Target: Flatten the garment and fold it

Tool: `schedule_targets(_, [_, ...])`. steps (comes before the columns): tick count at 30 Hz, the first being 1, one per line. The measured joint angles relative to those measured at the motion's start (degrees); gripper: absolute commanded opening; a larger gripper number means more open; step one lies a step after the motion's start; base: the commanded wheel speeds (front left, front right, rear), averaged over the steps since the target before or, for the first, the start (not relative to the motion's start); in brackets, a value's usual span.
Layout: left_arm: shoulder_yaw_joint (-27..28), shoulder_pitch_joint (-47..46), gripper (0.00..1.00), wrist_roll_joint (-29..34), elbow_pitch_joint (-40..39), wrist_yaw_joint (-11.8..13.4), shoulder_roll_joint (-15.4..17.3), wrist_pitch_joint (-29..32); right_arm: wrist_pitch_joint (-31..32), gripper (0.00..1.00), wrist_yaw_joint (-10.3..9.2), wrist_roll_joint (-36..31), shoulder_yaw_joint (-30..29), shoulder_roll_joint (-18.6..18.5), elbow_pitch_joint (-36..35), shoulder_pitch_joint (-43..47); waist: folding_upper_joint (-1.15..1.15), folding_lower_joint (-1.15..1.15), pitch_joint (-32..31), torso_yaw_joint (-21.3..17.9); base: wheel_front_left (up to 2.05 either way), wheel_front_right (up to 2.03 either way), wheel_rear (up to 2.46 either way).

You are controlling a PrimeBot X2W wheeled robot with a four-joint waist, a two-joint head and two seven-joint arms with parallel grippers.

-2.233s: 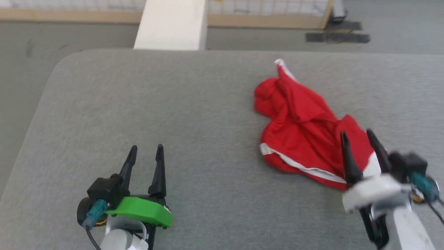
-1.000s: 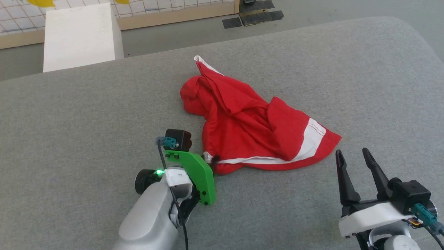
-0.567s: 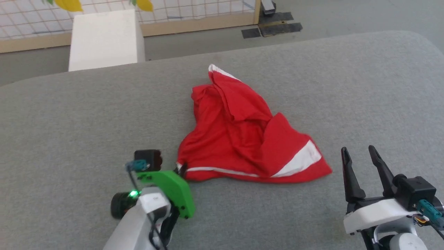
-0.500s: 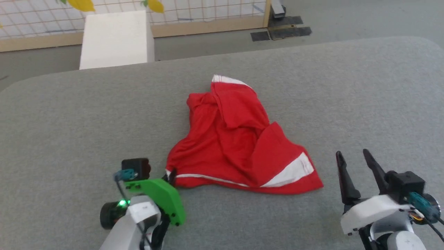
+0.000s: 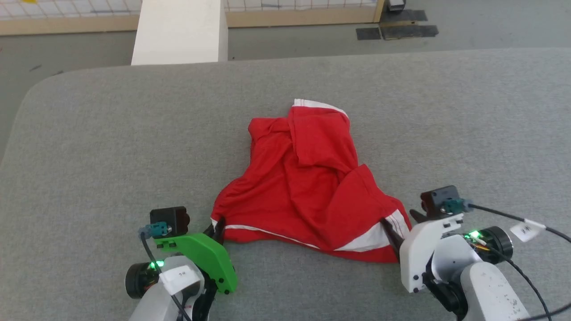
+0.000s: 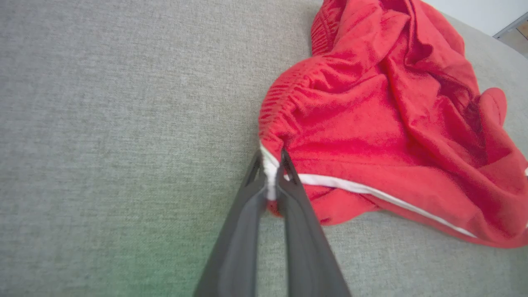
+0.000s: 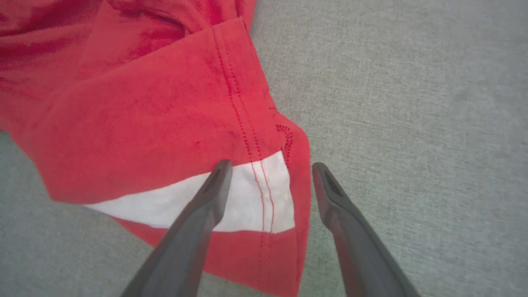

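Garment [image 5: 308,178] lay crumpled mid grey table [image 5: 111,133], unflattened, no fold made | left gripper [image 6: 270,173] pinched tight on its white-trimmed near-left hem corner | right gripper [image 7: 272,167] gaped wide astride the white-striped right corner, gripping nothing | judged early: spreading and folding all remained.

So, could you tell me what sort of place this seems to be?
Probably an indoor robot lab or test room, though that is a guess: a large grey fabric-covered table, a bare grey floor with dark patches beyond it, and a wood-framed gridded panel at the far side.
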Motion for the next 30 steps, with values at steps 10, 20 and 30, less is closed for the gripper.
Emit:
schedule_targets(10, [-0.35, -0.37, 0.00, -0.34, -0.07, 0.00, -0.11, 0.14, 4.39, 0.95, 0.00, 2.01, 5.05, -2.34, -1.25, -0.81, 0.00, 0.00, 1.45, 1.65, 0.00, 0.00, 0.00])
schedule_targets(20, [-0.15, -0.44, 0.00, -0.73, 0.20, 0.01, -0.02, -0.13, 4.64, 0.00, 0.00, 3.04, 7.34, -3.08, -4.75, 0.75, 0.00, 0.00, 0.83, 1.15, 0.00, 0.00, 0.00])
schedule_targets(30, [-0.14, -0.26, 0.00, -1.90, 0.00, 0.26, 0.09, -0.65, 5.36, 0.00, 0.00, 3.53, 3.01, -1.31, -8.58, 6.23, 0.00, 0.00, -1.38, 0.40, 0.00, 0.00, 0.00])
